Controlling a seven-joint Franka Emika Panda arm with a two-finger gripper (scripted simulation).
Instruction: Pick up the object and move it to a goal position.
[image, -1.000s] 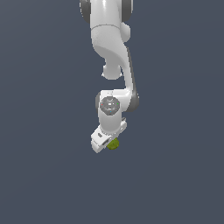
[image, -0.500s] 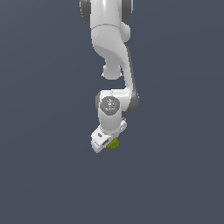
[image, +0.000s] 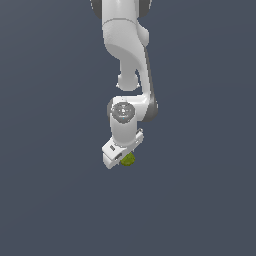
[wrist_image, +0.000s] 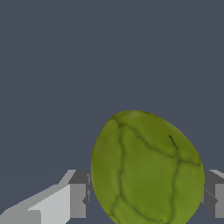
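A white gripper pinches the small, lumpy yellow-green object between its fingers, gripping its rounded flanks; it looks light, firm and perhaps slippery.

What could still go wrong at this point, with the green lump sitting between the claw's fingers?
1. The object is rounded and bumpy, and the fingers meet only its sides, so it could slip or roll out of the claw during transport.
2. In the exterior view only a small part of the object shows under the claw, so a shallow or off-centre grip cannot be ruled out.
3. No goal marker appears in either view, so placement cannot be checked.
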